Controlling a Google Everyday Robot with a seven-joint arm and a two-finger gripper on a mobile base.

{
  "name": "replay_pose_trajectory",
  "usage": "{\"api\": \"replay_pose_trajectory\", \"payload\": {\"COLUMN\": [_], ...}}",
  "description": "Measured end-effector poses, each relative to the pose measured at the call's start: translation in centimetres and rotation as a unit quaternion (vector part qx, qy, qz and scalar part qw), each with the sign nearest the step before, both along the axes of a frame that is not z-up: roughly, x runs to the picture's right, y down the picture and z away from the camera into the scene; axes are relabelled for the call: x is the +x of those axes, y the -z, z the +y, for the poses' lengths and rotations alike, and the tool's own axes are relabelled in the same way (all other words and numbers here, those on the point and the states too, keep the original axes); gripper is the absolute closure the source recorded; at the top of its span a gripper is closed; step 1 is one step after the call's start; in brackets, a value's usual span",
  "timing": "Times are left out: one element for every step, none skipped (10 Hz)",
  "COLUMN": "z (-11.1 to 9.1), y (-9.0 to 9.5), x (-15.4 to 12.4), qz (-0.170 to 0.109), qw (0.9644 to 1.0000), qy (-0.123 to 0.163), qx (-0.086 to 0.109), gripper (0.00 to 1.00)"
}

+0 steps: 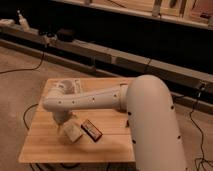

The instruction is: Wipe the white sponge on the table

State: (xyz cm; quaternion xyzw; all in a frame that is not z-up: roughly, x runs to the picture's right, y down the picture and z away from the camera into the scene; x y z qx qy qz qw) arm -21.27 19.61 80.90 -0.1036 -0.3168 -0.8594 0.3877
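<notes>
Arm stretches from the right across the table, forearm near level, wrist bent down by the left edge. Pincer low at the white sponge, spread wide. Sponge lies toward the front-left corner, with a dark packet just beside it.

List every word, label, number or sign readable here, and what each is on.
Readable text: none.
Dark packet on the table: print too blurred to read.
White tube: no legible label.
White sponge: plain, no marking.
Tool, low at the sponge's left end: no readable marking.
Shelf items behind: too small to read.
</notes>
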Motion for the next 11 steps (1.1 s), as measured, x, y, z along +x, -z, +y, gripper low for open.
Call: {"api": "replay_pose_trajectory", "payload": {"z": [0.0, 0.2, 1.1, 1.6, 2.2, 2.6, 2.9, 3.2, 3.5, 3.9, 4.3], "y": [-0.1, -0.1, -0.4, -0.6, -0.8, -1.1, -1.2, -1.4, -1.4, -1.4, -1.4], "x": [0.0, 0.0, 0.0, 0.0, 0.0, 0.1, 0.0, 0.0, 0.1, 0.1, 0.2], "qz": [0.000, 0.000, 0.000, 0.000, 0.001, 0.004, 0.007, 0.011, 0.015, 0.022, 0.027], "qw": [1.0000, 1.0000, 1.0000, 0.9999, 0.9999, 0.9998, 0.9998, 0.9998, 0.9998, 0.9996, 0.9994], "qy": [0.000, -0.001, 0.000, 0.000, 0.000, 0.000, 0.002, 0.005, 0.008, 0.011, 0.010], "qx": [0.000, -0.003, -0.010, -0.014, -0.016, -0.017, -0.016, -0.014, -0.014, -0.015, -0.016], "gripper": [0.30, 0.30, 0.30, 0.30, 0.30, 0.30, 0.30, 0.30, 0.30, 0.34, 0.45]}}
